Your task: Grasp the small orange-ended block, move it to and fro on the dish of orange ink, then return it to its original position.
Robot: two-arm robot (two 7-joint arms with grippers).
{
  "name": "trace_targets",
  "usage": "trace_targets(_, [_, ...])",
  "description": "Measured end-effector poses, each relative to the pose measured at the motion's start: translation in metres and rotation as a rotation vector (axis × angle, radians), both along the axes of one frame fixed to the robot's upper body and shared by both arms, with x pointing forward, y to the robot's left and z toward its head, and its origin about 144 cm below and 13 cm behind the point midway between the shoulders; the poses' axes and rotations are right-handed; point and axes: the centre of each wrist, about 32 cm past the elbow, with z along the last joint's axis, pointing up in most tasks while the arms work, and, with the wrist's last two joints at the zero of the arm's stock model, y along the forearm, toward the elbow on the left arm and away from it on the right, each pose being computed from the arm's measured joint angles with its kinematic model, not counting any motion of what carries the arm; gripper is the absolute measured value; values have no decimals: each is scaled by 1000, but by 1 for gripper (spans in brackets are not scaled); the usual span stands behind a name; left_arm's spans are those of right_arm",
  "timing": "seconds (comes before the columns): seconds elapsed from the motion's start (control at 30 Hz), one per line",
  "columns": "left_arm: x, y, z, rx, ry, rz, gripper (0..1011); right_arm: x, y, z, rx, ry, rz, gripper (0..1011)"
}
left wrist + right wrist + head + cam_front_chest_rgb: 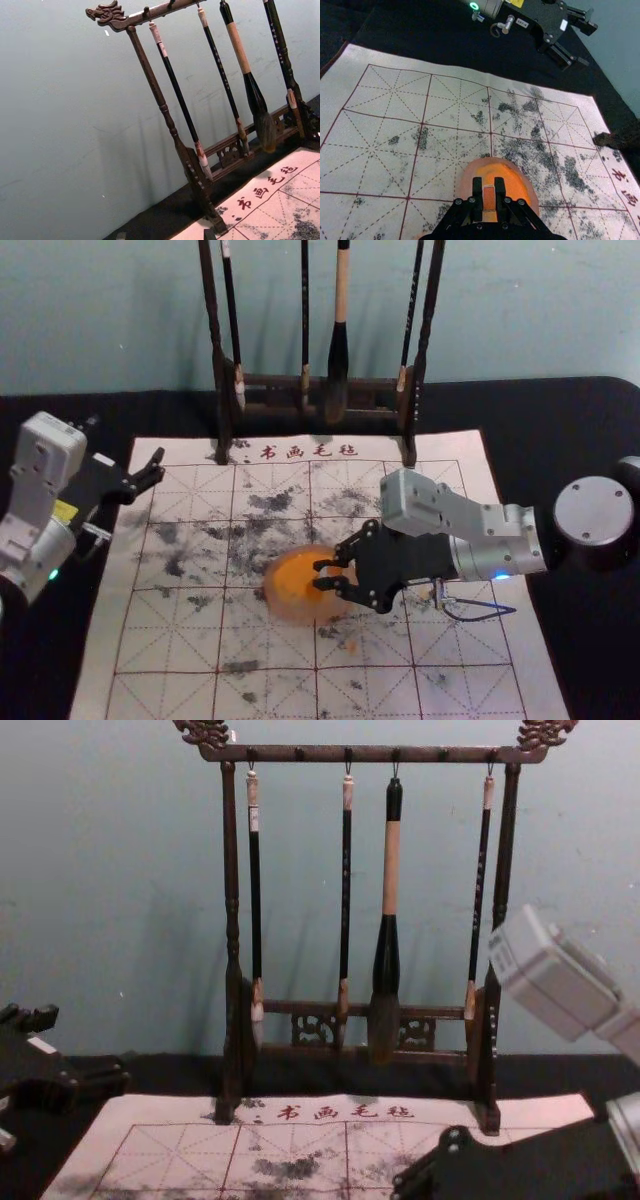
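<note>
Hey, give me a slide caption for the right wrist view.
Right end effector gripping a small orange block over a dish of orange ink on a gridded mat.

Looks like a calligraphy and ink-painting workspace, spread over black cloth. Shows as much by a carved dark-wood rack hung with long-handled brushes, a pale mat with red grid lines, Chinese characters and black ink smudges, and a round dish of orange ink. Backs onto a plain blue-green wall. Can't tell whether home, studio or lab.
</note>
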Motion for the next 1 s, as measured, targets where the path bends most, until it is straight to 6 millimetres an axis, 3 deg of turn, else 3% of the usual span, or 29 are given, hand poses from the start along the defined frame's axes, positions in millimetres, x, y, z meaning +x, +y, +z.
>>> trace_targets(1.0, [0,0,0,0,0,0,1001,21,23,-4,22,0,29,139])
